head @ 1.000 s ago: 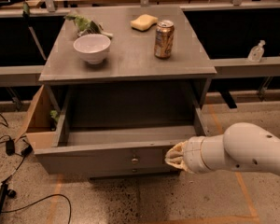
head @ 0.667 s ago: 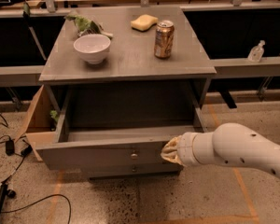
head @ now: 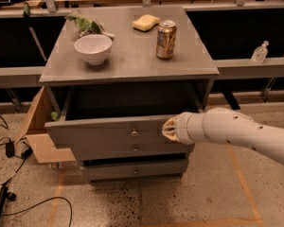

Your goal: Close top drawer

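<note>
Fingers (head: 168,129): tan tips bunched together, nothing held, pressed to the drawer front.
Gripper (head: 166,129): at the right part of the front, right of the knob (head: 134,133).
Arm (head: 227,129): white, comes in from the right edge.
Top drawer (head: 102,135): partway out of the grey cabinet (head: 128,65), inside dark.
Cabinet top: white bowl (head: 93,48), drink can (head: 166,39), yellow sponge (head: 146,22).
Left side: cardboard box (head: 35,122) against the cabinet.

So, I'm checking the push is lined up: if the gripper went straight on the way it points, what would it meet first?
The top drawer: its grey front, just right of the knob. The gripper looks to be touching it, though depth is unclear.
</note>
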Controlling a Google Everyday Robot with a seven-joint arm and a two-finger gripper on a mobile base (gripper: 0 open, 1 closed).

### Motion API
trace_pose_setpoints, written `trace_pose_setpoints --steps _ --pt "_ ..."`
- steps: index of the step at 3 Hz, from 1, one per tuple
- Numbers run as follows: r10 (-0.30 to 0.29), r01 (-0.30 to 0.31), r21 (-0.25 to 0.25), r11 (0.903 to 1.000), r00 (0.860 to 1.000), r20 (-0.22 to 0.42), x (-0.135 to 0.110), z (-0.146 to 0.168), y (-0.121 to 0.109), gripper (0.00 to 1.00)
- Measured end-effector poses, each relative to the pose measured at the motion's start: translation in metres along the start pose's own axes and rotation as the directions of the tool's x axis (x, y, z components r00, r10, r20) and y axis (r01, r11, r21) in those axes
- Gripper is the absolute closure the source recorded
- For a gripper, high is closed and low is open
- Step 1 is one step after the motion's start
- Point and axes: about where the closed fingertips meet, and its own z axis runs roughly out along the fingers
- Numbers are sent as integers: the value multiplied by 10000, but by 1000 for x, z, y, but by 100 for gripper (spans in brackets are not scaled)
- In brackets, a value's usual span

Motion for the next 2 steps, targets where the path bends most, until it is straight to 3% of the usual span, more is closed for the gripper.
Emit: trace_pose_setpoints --steps 2 --pt "-1080 1088 461 9930 9940 -188 31 45 -66 100"
